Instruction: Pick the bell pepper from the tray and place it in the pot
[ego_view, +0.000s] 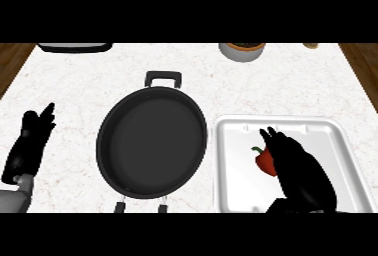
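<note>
One red bell pepper (264, 161) lies in the single white rectangular tray (347, 165), half hidden under the black right hand (299, 167); whether its fingers grip, I cannot tell. One black oval pot (151, 142) sits beside it on the marble desk (74, 90). The left hand (29, 145) rests with fingers straight.

White marble counter (81, 90) with faint brownish veins, brown wood at its far corners; black oval pot (151, 142) with a dark grey inside and black handles; plain white tray (347, 150); red bell pepper (265, 162) with a green stem; both hands, left (29, 142) and right (299, 167), black, left forearm grey
</note>
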